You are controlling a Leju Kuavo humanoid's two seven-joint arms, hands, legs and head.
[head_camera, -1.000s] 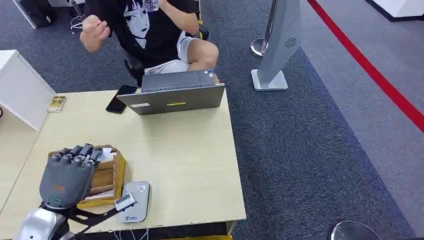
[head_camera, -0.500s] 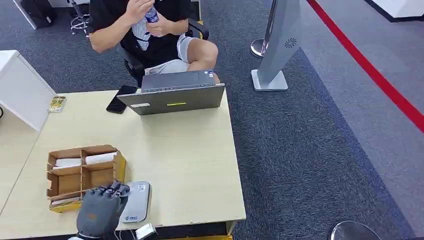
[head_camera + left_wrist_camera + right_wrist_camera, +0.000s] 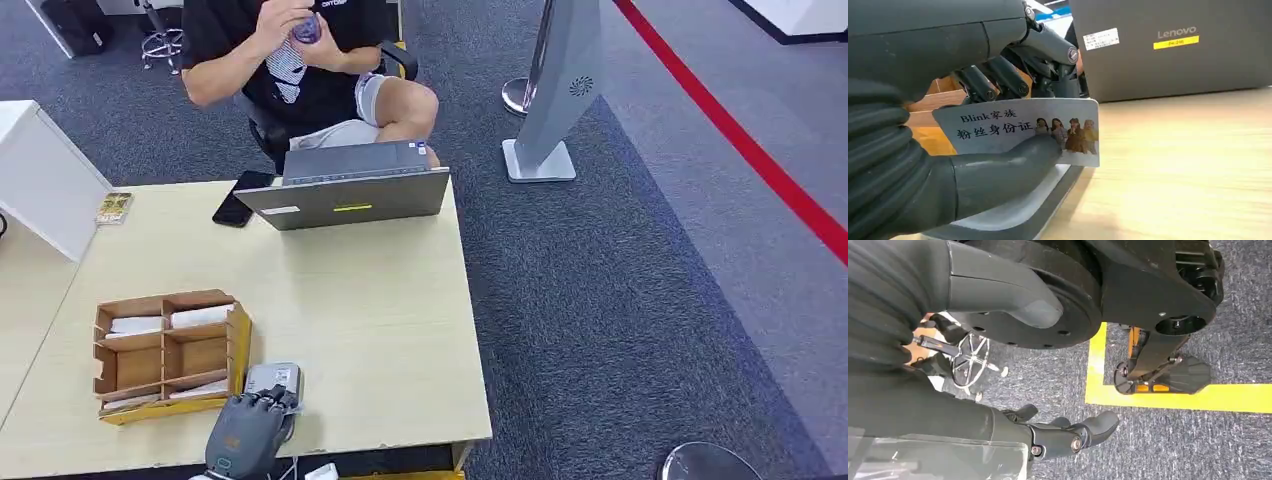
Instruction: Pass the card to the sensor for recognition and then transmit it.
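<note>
I see my left robot hand [image 3: 998, 165] grasping the card [image 3: 1018, 131] just above the sensor [image 3: 272, 381]; right robot hand [image 3: 1063, 435] hangs released.

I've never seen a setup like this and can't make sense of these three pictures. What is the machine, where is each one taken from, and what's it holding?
It is a humanoid robot with two arms. The wide picture is its head view, looking down on a wooden table. The close-up comes from a camera at the left wrist, and the third from the right wrist, which looks down at grey carpet with yellow tape.

On the table lie a cardboard organiser, a grey card reader, a laptop and a phone. A person sits behind it.

The left robot hand pinches a printed card between thumb and fingers, just above the reader. The right robot hand holds nothing.
</note>
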